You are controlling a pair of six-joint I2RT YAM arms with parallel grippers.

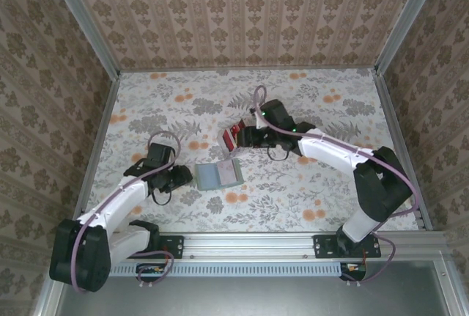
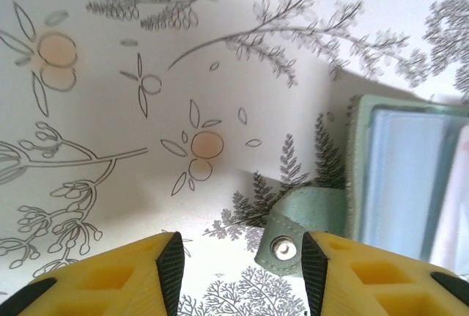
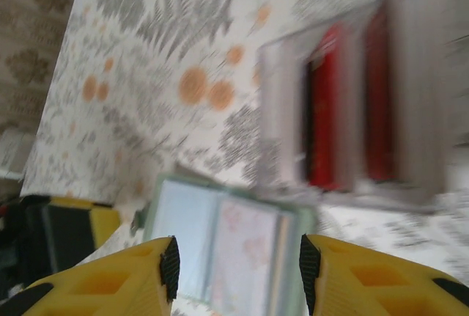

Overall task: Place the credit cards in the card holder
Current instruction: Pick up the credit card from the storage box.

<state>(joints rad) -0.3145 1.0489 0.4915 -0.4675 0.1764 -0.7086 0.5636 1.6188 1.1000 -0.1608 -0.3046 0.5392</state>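
The card holder lies open on the floral table, pale pockets facing up. In the left wrist view its green edge is at the right, and its strap tab with a metal snap lies just inside my right-hand finger. My left gripper is open at the holder's left edge, gripping nothing. The red credit cards sit fanned just beyond the holder. My right gripper hovers open beside them with nothing between its fingers; this view is blurred.
Metal rails and patterned walls close in the table on the left, back and right. The arm bases sit on the rail at the near edge. A yellow finger of the left gripper shows at the left of the right wrist view.
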